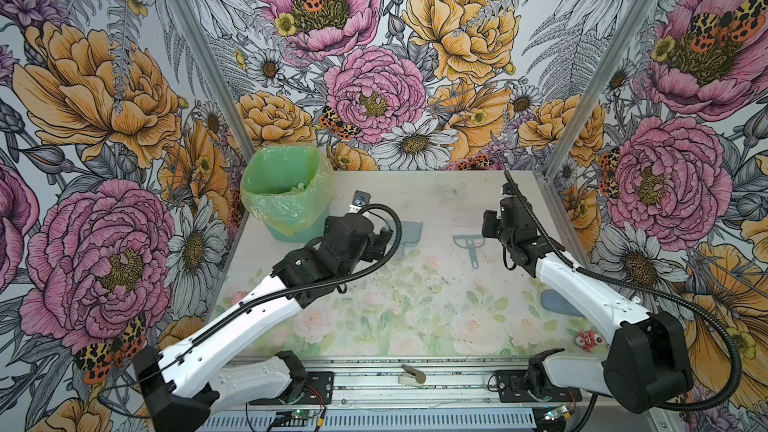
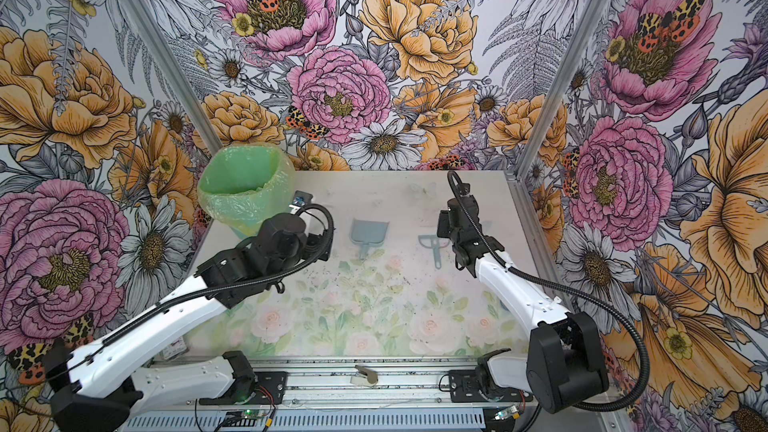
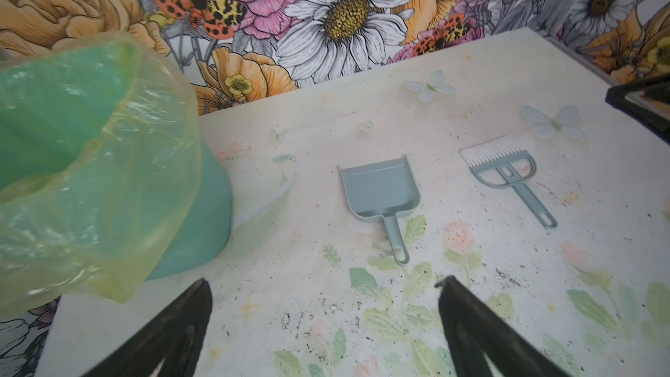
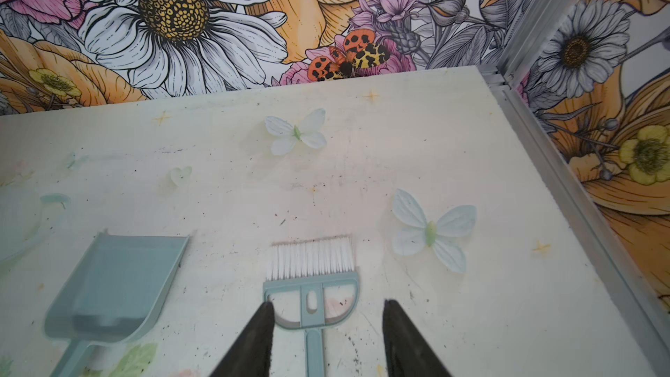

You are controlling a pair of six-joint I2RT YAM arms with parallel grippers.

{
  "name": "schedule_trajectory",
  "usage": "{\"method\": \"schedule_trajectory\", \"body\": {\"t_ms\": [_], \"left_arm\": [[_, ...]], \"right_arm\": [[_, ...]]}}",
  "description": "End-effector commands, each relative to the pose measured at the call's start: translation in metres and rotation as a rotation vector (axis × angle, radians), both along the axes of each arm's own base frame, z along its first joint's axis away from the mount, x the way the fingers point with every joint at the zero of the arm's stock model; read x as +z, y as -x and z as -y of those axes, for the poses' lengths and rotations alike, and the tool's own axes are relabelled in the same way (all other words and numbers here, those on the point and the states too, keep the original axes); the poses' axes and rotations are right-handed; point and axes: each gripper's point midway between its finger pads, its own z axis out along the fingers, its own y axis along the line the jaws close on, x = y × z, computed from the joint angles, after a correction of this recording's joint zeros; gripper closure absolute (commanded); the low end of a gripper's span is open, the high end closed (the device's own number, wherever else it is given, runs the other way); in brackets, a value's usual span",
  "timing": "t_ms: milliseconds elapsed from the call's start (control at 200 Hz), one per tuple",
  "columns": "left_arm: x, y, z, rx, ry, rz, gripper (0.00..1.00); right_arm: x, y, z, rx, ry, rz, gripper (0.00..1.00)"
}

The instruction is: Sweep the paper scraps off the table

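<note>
Two robot arms reach over the table [image 1: 419,209], pale and printed with faint roses, inside a booth of boldly flowered walls. The left gripper [image 3: 324,280] hangs over the middle left of the table with its jaws spread as wide as we see them, and it holds nothing. Just beyond it lies the grey-blue dustpan [image 3: 380,190], flat on the table with its handle pointing near. The brush [image 4: 311,277] lies to the right of the dustpan and apart from it, white bristles toward the far wall. The right gripper [image 4: 328,302] stands over the brush's handle with its jaws partly open. The handle runs between the two fingers with bare table showing on either side, so nothing is gripped. In the far left corner stands the bin [image 1: 257,201], lined with a green bag. The only paper scraps [image 1: 297,189] we can make out are a few pale bits deep inside it (too small to tell more). A small red-and-pink lump [image 1: 587,339] sits at the table's near right edge beside the right arm's base, and we cannot tell whether it is paper. Dark specks [image 3: 328,308] dot the middle of the tabletop.
</note>
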Motion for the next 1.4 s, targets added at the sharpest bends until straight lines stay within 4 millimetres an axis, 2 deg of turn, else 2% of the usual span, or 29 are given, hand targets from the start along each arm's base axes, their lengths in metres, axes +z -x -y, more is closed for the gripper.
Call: {"method": "schedule_trajectory", "body": {"t_ms": [0,145,260,385,565,650,831,941,1391], "left_arm": [[0.019,0.011,-0.052,0.086,0.036,0.089,0.01],[0.025,0.031,-0.103,0.164,0.055,0.197,0.01],[0.019,0.037,-0.127,0.237,0.072,0.262,0.01],[0.005,0.030,-0.130,0.259,0.103,0.286,0.01],[-0.022,0.006,-0.124,0.257,0.079,0.301,0.01],[-0.034,-0.003,-0.128,0.275,0.044,0.301,0.01],[-0.054,-0.013,-0.142,0.296,0.045,0.308,0.01],[-0.064,-0.016,-0.161,0.343,0.067,0.322,0.01],[-0.102,-0.025,-0.201,0.434,0.110,0.349,0.01]], "right_arm": [[0.022,-0.007,0.013,-0.021,0.048,0.046,0.49],[0.017,-0.010,0.026,-0.046,0.076,0.037,0.49],[0.009,-0.014,0.031,-0.053,0.077,0.026,0.49],[0.001,-0.019,0.033,-0.052,0.082,0.025,0.49],[-0.013,-0.023,0.033,-0.028,0.091,0.032,0.49],[-0.016,-0.026,0.034,-0.022,0.105,0.059,0.49],[-0.025,-0.033,0.040,-0.021,0.131,0.088,0.49],[-0.030,-0.034,0.045,-0.030,0.142,0.087,0.49],[-0.030,-0.024,0.068,-0.093,0.095,0.171,0.49]]}}
